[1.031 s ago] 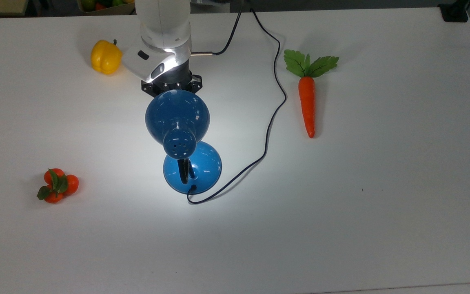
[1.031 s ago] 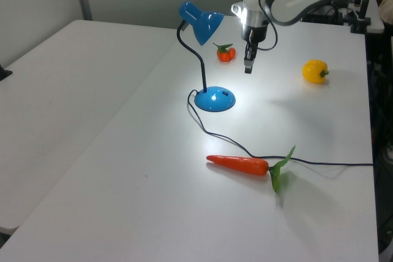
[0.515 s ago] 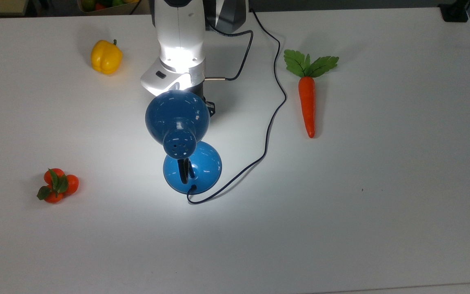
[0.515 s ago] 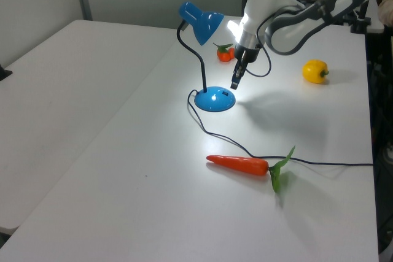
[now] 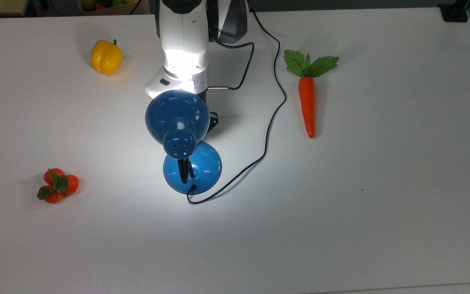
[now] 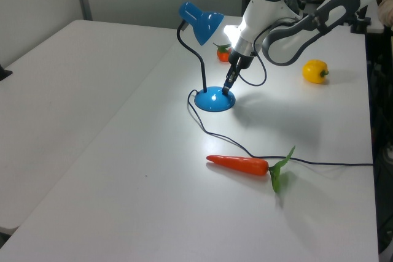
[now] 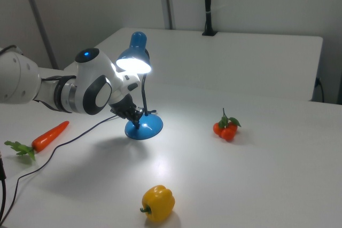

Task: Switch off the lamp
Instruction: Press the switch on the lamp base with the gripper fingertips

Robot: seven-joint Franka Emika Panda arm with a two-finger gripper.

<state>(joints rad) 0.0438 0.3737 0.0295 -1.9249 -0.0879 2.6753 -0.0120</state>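
While the lamp [image 5: 180, 136] stood lit near the centre of the top view, its blue dome shade hung above the round base and threw a bright pool onto the white table [image 5: 382, 204]. Its black gooseneck rose from the base, and the thin dark cord [image 5: 273, 106] ran from the base's lower edge in a loop, then up toward the top of the frame, passing just left of the carrot [image 5: 307, 98].

The gripper [image 6: 228, 86] was lowered at a slant to the rim of the lamp's base in the left view, on the base's right side; its tip appeared to be touching or just above the base, though contact could not be confirmed. The fingers looked pressed close together with nothing between them. In the right view the gripper [image 7: 137, 118] sat at the left of the base, beneath the glowing shade. In the top view the white arm [image 5: 184, 45] descended from the upper middle and disappeared under the shade.

A yellow bell pepper [image 5: 105, 57] lay at upper left of the top view, and a cluster of small tomatoes [image 5: 57, 185] at lower left, both well apart from the lamp.
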